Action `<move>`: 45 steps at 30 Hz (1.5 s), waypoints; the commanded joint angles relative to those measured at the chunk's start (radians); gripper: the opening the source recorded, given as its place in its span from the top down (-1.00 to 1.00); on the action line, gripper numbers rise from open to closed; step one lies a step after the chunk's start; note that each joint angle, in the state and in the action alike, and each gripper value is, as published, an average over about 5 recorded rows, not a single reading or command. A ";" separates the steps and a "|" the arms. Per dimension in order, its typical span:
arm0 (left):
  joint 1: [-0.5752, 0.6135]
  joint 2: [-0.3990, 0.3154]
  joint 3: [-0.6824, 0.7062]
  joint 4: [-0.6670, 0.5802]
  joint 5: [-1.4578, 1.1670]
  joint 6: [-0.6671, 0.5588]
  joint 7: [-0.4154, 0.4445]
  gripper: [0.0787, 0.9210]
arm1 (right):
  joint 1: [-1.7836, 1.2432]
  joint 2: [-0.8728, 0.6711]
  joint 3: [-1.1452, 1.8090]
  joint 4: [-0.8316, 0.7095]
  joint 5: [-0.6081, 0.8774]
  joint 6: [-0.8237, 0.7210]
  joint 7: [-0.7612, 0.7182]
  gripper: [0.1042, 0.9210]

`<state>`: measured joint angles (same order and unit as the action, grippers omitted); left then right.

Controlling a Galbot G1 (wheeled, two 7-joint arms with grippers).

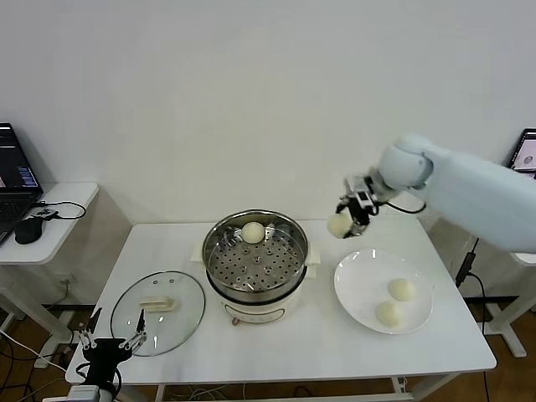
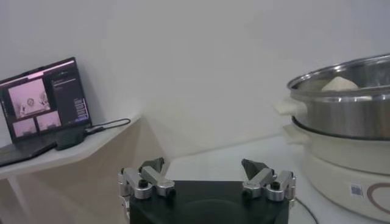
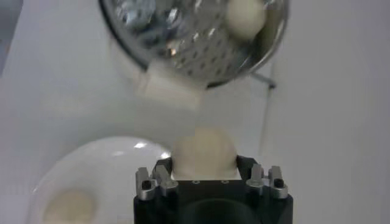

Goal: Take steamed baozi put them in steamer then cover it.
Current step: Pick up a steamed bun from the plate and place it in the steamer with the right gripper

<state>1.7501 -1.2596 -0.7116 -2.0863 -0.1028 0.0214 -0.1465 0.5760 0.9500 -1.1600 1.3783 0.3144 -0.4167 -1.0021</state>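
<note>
Surface (image 1: 167, 251): white, carrying steamer (image 1: 255, 264), cover (image 1: 157, 311) and plate (image 1: 360, 289).
Steamer: centre, uncovered; one baozi (image 1: 252, 232) on its perforated tray, far side.
Cover: flat beside the steamer, on the robot's left.
Plate: right of the steamer, two baozi (image 1: 402, 290) on it.
Right pincer (image 1: 347, 219): raised between plate and steamer, clamped on a fourth baozi (image 1: 337, 225).
Left pincer (image 1: 113, 342): low at the near edge, fingers spread wide.
Laptop (image 1: 15, 180): side desk, cut off.

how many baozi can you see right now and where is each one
4: one baozi sits on the tray inside the steamer, two lie on the white plate, at and, and one is held by the right gripper in the air.
</note>
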 commanded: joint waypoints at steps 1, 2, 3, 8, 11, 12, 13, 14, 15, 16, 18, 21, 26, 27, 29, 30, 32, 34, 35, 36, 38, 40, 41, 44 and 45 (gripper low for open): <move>-0.002 0.003 -0.005 0.004 0.001 0.000 0.000 -0.77 | 0.021 0.223 -0.058 -0.060 0.164 -0.115 0.086 -0.36; -0.002 0.004 -0.007 0.005 0.001 0.000 0.000 -0.77 | 0.006 0.248 -0.057 -0.082 0.167 -0.124 0.093 -0.36; -0.002 0.005 -0.009 0.006 0.000 0.000 0.000 -0.77 | -0.007 0.271 -0.057 -0.104 0.167 -0.129 0.096 -0.36; -0.006 0.002 -0.011 0.008 0.000 0.000 0.001 -0.77 | -0.074 0.353 -0.053 -0.192 0.158 -0.143 0.116 -0.36; -0.009 -0.002 -0.007 0.011 0.002 0.000 0.000 -0.77 | -0.109 0.383 -0.050 -0.220 0.159 -0.164 0.138 -0.36; -0.010 -0.003 -0.005 0.012 0.003 0.000 0.000 -0.77 | -0.119 0.393 -0.049 -0.228 0.161 -0.175 0.147 -0.36; -0.011 -0.004 -0.003 0.012 0.004 0.000 0.000 -0.77 | -0.128 0.403 -0.047 -0.236 0.163 -0.186 0.157 -0.36; -0.011 -0.005 -0.002 0.013 0.004 -0.001 0.000 -0.77 | -0.138 0.413 -0.044 -0.244 0.166 -0.196 0.167 -0.36; -0.012 -0.006 0.000 0.013 0.005 -0.001 0.000 -0.77 | -0.146 0.422 -0.041 -0.251 0.168 -0.203 0.174 -0.36; -0.012 -0.006 0.001 0.014 0.005 -0.001 0.000 -0.77 | -0.153 0.434 -0.038 -0.261 0.170 -0.208 0.180 -0.36; -0.012 -0.006 0.001 0.017 0.005 -0.002 0.000 -0.77 | -0.165 0.455 -0.032 -0.282 0.172 -0.210 0.189 -0.36; -0.013 -0.005 0.000 0.023 0.004 -0.004 0.000 -0.77 | -0.182 0.488 -0.020 -0.318 0.170 -0.211 0.200 -0.36; -0.016 -0.002 -0.002 0.028 0.002 -0.004 -0.001 -0.77 | -0.207 0.529 -0.010 -0.365 0.147 -0.212 0.213 -0.36; -0.017 -0.001 -0.002 0.028 0.002 -0.004 -0.001 -0.77 | -0.210 0.534 -0.010 -0.372 0.145 -0.212 0.217 -0.36; -0.019 0.000 -0.002 0.031 0.002 -0.005 0.000 -0.77 | -0.216 0.541 -0.007 -0.384 0.144 -0.212 0.225 -0.36; -0.020 0.001 -0.001 0.033 0.002 -0.005 -0.001 -0.77 | -0.220 0.545 -0.004 -0.392 0.145 -0.213 0.230 -0.36; -0.021 0.001 0.000 0.037 0.002 -0.006 -0.001 -0.77 | -0.226 0.550 0.002 -0.404 0.147 -0.214 0.236 -0.36; -0.022 0.001 0.002 0.038 0.002 -0.007 -0.001 -0.77 | -0.232 0.554 0.009 -0.415 0.149 -0.213 0.242 -0.36; -0.022 0.000 0.002 0.039 0.003 -0.007 -0.001 -0.77 | -0.234 0.555 0.012 -0.418 0.150 -0.213 0.244 -0.36; -0.022 0.000 0.003 0.039 0.003 -0.007 -0.001 -0.77 | -0.237 0.556 0.016 -0.421 0.153 -0.213 0.246 -0.36; -0.023 -0.001 0.004 0.038 0.003 -0.007 -0.001 -0.77 | -0.240 0.558 0.023 -0.422 0.158 -0.214 0.247 -0.36; -0.023 -0.001 0.005 0.038 0.004 -0.007 -0.001 -0.77 | -0.242 0.558 0.023 -0.419 0.161 -0.217 0.243 -0.38; -0.023 -0.002 0.005 0.037 0.004 -0.007 -0.001 -0.77 | -0.242 0.557 0.023 -0.417 0.160 -0.217 0.241 -0.39; -0.021 -0.002 0.005 0.035 0.005 -0.006 0.000 -0.77 | -0.234 0.544 0.019 -0.401 0.151 -0.218 0.216 -0.52; -0.021 -0.002 0.005 0.035 0.005 -0.006 0.000 -0.77 | -0.225 0.534 0.015 -0.389 0.144 -0.218 0.201 -0.58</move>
<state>1.7280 -1.2619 -0.7066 -2.0495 -0.0989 0.0143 -0.1475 0.3568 1.4719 -1.1516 1.0018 0.4572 -0.6294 -0.7925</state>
